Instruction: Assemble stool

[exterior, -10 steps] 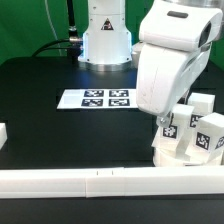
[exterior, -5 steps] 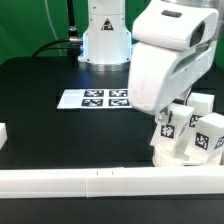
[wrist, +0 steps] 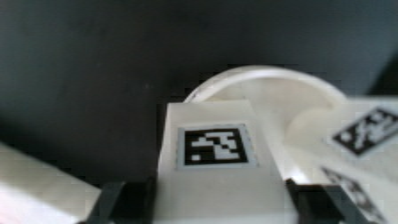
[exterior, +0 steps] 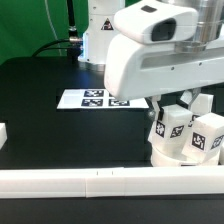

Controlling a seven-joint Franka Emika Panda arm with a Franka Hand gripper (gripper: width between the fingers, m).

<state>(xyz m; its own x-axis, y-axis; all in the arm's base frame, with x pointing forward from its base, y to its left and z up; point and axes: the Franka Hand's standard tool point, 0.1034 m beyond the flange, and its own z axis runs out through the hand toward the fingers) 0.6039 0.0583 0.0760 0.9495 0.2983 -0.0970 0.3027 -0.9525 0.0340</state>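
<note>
- Exterior view: the arm's big white wrist housing [exterior: 160, 50] fills the upper right of the frame and hangs over the stool parts at the right edge.
- The gripper [exterior: 172, 104] is mostly hidden below the housing; only dark finger parts show just above the tagged legs.
- Round seat [exterior: 185, 152] lies on the black table [exterior: 50, 85] at lower right, close to the long white rail [exterior: 100, 181] that runs along the bottom of the frame.
- Three blocky white legs stand up from the seat. Near leg [exterior: 166, 127] sits directly under the gripper, tag facing the camera.
- Second leg [exterior: 208, 136] stands further toward the exterior view's right, also with a tag showing.
- Third leg [exterior: 196, 105] is behind these two, partly hidden.
- Marker board [exterior: 92, 98] lies flat at frame centre, its right end covered by the arm.
- A small white block [exterior: 3, 133] sits at the left edge.
- Wrist view: a white leg [wrist: 217, 140] with a square tag fills the lower centre of the frame, standing between the two dark fingertips [wrist: 111, 201] at the bottom corners.
- Jaws are spread either side of that leg; whether the pads touch its sides cannot be told from this blurred frame.
- The seat's curved rim [wrist: 267, 82] shows past the top of the leg, and another tagged leg [wrist: 365, 128] juts in at the right edge of the wrist frame.
</note>
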